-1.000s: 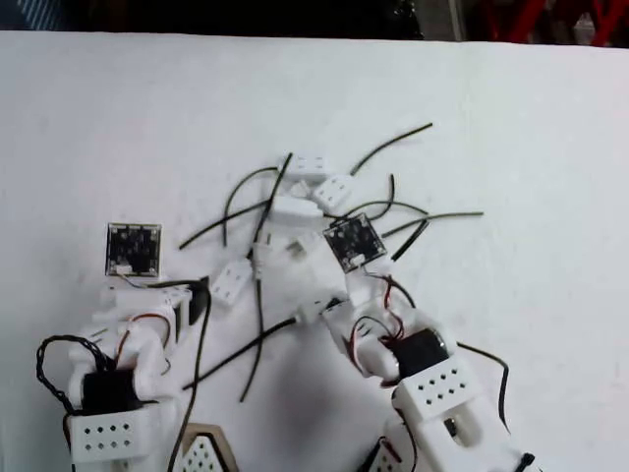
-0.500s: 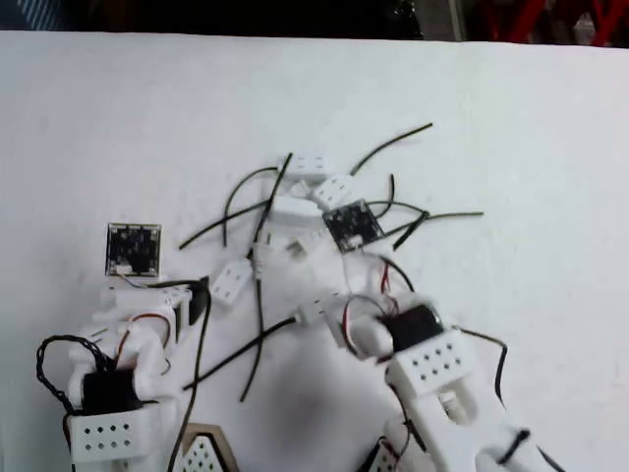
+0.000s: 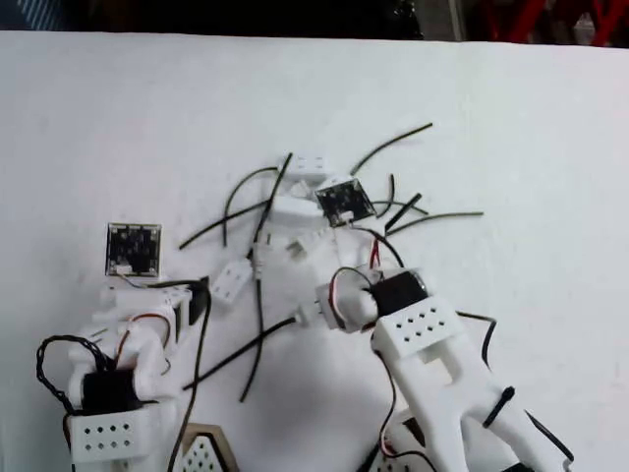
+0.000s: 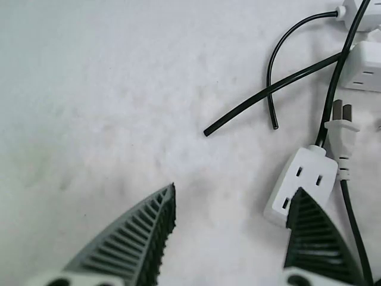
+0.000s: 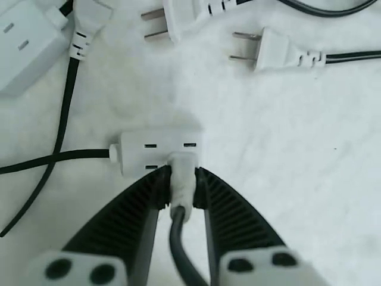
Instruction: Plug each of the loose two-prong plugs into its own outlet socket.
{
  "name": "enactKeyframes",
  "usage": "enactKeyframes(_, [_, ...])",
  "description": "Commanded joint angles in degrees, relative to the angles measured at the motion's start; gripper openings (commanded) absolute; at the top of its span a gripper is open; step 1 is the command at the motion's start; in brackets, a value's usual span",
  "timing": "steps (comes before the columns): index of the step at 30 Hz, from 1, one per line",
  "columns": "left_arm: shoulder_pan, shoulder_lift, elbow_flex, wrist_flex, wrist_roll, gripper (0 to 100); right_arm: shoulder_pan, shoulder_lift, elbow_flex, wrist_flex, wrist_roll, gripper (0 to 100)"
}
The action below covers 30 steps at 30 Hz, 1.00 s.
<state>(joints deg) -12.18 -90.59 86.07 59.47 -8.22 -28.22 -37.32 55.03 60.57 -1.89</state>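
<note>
Our left tool (image 4: pixel 236 193) hangs wide open at the near left, one finger (image 4: pixel 312 232) just beside a white outlet block (image 4: pixel 300 179). Right of it, our right tool (image 5: pixel 181 174) is clamped on a plug (image 5: pixel 181 186) pressed against a second outlet block (image 5: pixel 159 149) amid the tangle; we judge it best to push straight along the prongs, without twist, lest the block slide. The white surface (image 3: pixel 511 118) carries loose black cords (image 3: pixel 393 147), and the room (image 3: pixel 246 15) beyond its far edge is dark.

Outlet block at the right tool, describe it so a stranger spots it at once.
On the white table, find the tangle of black cords, then the right tool. The outlet block lies right at its tips. Unlike the other block nearby, it alone has a plug held against its side by the tool.
</note>
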Motion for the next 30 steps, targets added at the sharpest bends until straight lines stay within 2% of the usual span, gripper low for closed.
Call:
enactKeyframes(1, [-0.57,-0.66,-0.26,0.18,-0.53,30,0.40,0.13,-2.81,-0.84,-0.62,1.6])
enactKeyframes(10, [-0.57,-0.66,-0.26,0.18,-0.53,30,1.98,7.43,-3.87,-4.53,-0.62,1.6])
enactKeyframes(22, [-0.57,-0.66,-0.26,0.18,-0.53,30,3.65,8.66,-5.01,-1.27,1.41,1.6])
enactKeyframes(30, [-0.57,-0.66,-0.26,0.18,-0.53,30,-1.89,8.75,-4.66,-0.13,1.49,1.6])
